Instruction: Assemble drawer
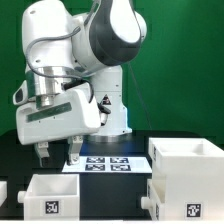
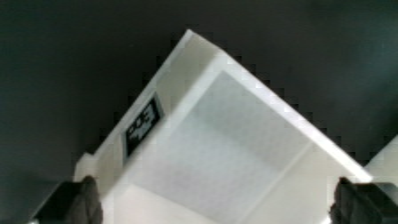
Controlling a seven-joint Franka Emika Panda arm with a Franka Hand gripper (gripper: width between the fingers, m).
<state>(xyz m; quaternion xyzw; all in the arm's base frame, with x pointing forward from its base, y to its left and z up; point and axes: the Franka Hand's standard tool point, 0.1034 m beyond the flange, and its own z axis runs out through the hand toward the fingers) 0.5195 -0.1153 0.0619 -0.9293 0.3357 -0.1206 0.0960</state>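
A small white open-top tray point(image 1: 55, 195) with a square tag on its front stands at the front of the exterior view's left. My gripper point(image 1: 57, 152) hangs open just above its back edge, touching nothing. In the wrist view the tray point(image 2: 222, 130) fills the space between my two dark fingertips point(image 2: 71, 205), with its tag on one side wall. The gripper point(image 2: 228, 208) is open wide there, with both fingers clear of the walls. Two more white drawer parts stand at the exterior view's right: a tall box point(image 1: 190, 153) and a knobbed drawer low down in it.
The marker board point(image 1: 108, 162) lies flat on the dark table behind the tray, beside the robot's base. A bit of another white part point(image 1: 3, 190) shows at the exterior view's left edge. The background is a green wall.
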